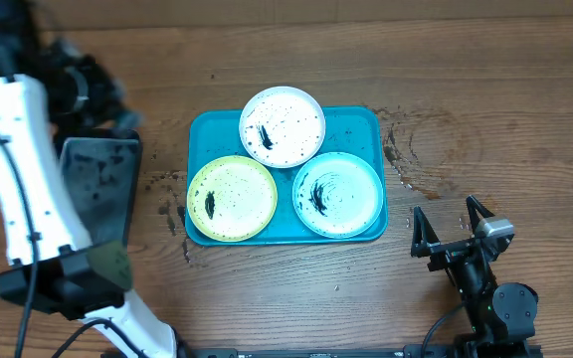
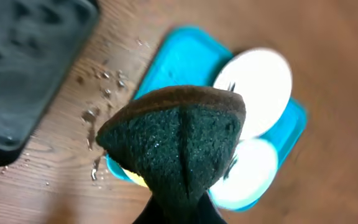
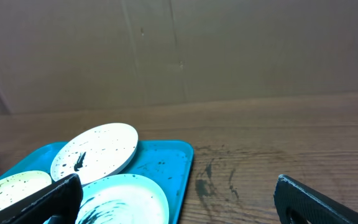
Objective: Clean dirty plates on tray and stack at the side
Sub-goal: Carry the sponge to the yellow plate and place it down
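Overhead: tray [image 1: 354, 123] of plates [image 1: 283, 126] left of spread right claw [image 1: 449, 227]; sponge [image 2: 176, 143] in left claw [image 1: 105, 267].

- The tray [image 1: 358, 124] lies mid-desk [image 1: 296, 298].
- On it: rear plate [image 1: 283, 126] behind left plate [image 1: 232, 198] and right plate [image 1: 338, 194].
- Smaller tray [image 1: 97, 184] lies to its left, apparently apart.

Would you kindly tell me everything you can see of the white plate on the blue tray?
The white plate is round and shallow, smooth and glossy-looking. It is dotted with black specks and has a black smear left of its centre. It lies at the far middle of the turquoise tray, its far edge reaching out over the tray's rim. Its near edge meets the yellow-green plate and the mint plate; whether it overlaps them is unclear. Nothing else touches it.
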`<state>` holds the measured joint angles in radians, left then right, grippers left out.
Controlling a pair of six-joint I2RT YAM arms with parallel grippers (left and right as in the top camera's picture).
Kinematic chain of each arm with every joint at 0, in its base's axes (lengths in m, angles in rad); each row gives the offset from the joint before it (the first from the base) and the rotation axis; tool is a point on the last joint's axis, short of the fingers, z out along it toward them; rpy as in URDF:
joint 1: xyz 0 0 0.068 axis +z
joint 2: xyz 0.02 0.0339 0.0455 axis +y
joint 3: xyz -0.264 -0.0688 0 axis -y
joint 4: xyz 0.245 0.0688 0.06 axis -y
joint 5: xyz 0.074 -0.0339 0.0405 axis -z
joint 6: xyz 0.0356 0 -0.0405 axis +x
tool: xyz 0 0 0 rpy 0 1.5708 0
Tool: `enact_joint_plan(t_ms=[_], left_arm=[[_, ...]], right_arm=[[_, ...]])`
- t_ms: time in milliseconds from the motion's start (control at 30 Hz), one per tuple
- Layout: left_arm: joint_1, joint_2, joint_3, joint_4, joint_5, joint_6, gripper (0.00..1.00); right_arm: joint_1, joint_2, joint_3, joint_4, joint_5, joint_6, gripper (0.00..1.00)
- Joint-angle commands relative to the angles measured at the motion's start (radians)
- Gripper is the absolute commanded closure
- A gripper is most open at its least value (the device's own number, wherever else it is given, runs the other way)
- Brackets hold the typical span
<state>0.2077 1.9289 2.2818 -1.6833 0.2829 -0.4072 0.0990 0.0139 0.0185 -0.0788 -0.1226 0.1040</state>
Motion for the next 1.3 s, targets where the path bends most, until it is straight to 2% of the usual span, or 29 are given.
enact_joint_plan(t_ms=[0,133,333,500,633,700,733,867,900,967,1067,1267], left_arm=[[-0.115,0.013,-0.123,-0.005,-0.124,0.025,0.96],[-0.255,0.013,-0.339,0.057,-0.143,0.018,0.96],[-0.407,0.013,-0.616,0.354,-0.134,0.018,0.96],[-0.463,0.013,-0.773,0.532,-0.137,-0.020,0.95],[-0.464,0.013,-0.853,0.591,-0.137,-0.020,0.94],[-0.464,0.013,-0.885,0.615,-0.137,-0.018,0.84],[-0.464,0.013,-0.900,0.628,-0.137,-0.018,0.74],[-0.463,0.013,-0.912,0.650,-0.136,0.007,0.45],[-0.463,0.013,-0.906,0.649,-0.137,0.021,0.35],[-0.461,0.013,-0.883,0.640,-0.137,0.045,0.24],[-0.447,0.007,-0.793,0.575,-0.137,0.042,0.22],[-0.386,-0.037,-0.505,0.384,-0.137,0.033,0.22]], right_arm=[[-0.003,-0.009,-0.010,0.005,0.009,-0.008,0.00],[-0.003,-0.009,-0.010,0.005,0.009,-0.008,0.00],[-0.003,-0.009,-0.010,0.005,0.009,-0.008,0.00],[-0.003,-0.009,-0.010,0.005,0.009,-0.008,0.00],[-0.003,-0.009,-0.010,0.005,0.009,-0.008,0.00],[-0.003,-0.009,-0.010,0.005,0.009,-0.008,0.00],[-0.003,-0.009,-0.010,0.005,0.009,-0.008,0.00],[-0.003,-0.009,-0.010,0.005,0.009,-0.008,0.00],[-0.003,-0.009,-0.010,0.005,0.009,-0.008,0.00],[-0.003,-0.009,-0.010,0.005,0.009,-0.008,0.00],[-0.003,-0.009,-0.010,0.005,0.009,-0.008,0.00],[-0.003,-0.009,-0.010,0.005,0.009,-0.007,0.00]])
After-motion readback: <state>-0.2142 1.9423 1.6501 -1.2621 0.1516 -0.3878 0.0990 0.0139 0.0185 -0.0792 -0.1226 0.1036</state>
